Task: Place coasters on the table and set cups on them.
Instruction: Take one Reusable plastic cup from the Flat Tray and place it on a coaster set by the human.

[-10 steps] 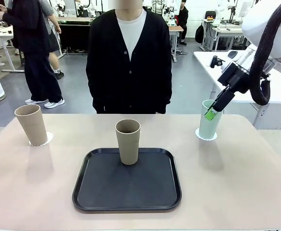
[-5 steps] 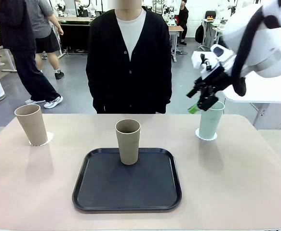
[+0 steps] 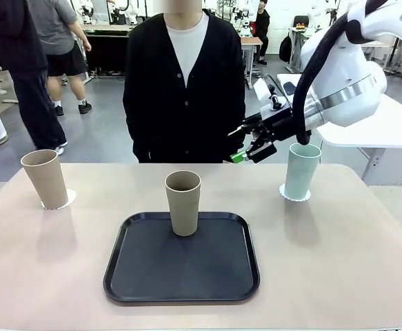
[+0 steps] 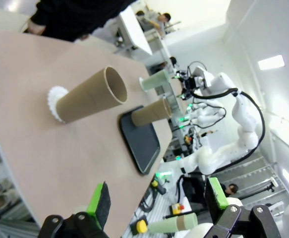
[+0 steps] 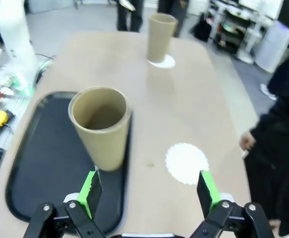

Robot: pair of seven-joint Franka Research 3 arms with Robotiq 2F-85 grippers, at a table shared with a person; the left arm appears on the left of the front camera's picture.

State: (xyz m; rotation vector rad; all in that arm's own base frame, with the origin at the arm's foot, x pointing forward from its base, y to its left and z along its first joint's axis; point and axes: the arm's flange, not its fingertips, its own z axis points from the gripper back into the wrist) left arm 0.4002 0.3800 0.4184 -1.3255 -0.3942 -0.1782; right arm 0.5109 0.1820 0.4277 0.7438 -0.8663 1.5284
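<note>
Right wrist view | right hand (image 5: 146, 191) spread wide, holding and touching nothing | beige cup (image 5: 100, 126) upright on black tray (image 5: 35, 148) | bare coaster (image 5: 186, 162) on table (image 5: 194, 99) just beside tray

1. Front: fixed, facing across the table (image 3: 338, 262) toward the person (image 3: 185, 89).
2. Left wrist: low, rolled sideways, off the table's edge.
3. Right wrist: close above, looking down.
4. Shared: tray (image 3: 180, 269), its cup (image 3: 183, 202).
</note>
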